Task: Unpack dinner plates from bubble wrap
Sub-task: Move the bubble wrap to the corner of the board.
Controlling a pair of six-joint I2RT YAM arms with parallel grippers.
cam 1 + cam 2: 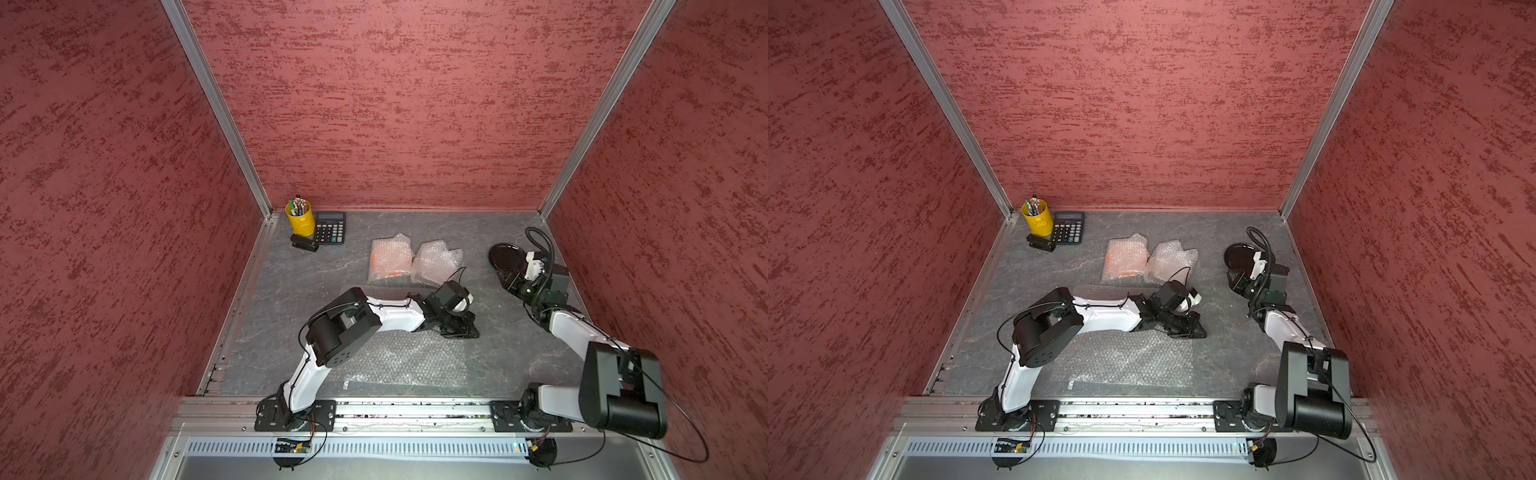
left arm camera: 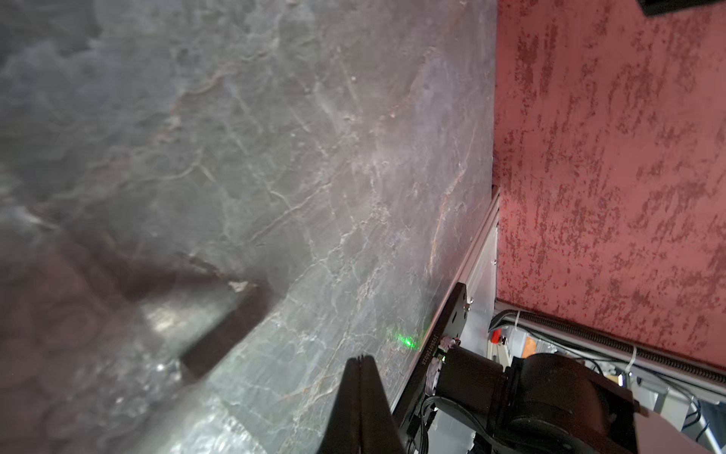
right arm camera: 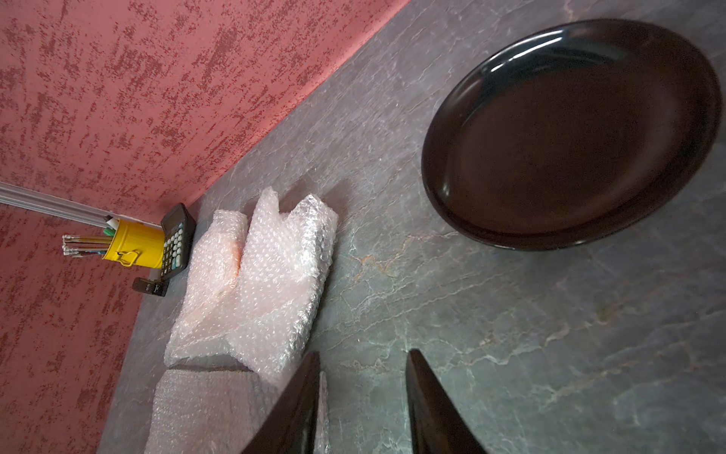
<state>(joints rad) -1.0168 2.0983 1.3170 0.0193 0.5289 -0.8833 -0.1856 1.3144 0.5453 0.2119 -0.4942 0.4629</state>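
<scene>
Near table [image 1: 511,353] centre: left hand [image 1: 465,330] pressed together at 3 o'clock edge of flat clear bubble-wrap sheet [image 1: 399,365]; grip unconfirmed. Suggest lifting slowly, away from bubble-wrapped bundles [image 1: 388,259] at 12 o'clock.

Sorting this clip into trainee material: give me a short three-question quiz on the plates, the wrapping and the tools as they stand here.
1. True or false: the black plate is wrapped.
2. Which tool is shut? A. left tool B. right tool C. both
3. How many bubble-wrapped bundles are in view?
Key: 1 false, it lies bare. 2 A; the right tool's jaws stand apart. 3 two, one showing orange through the wrap.
</scene>
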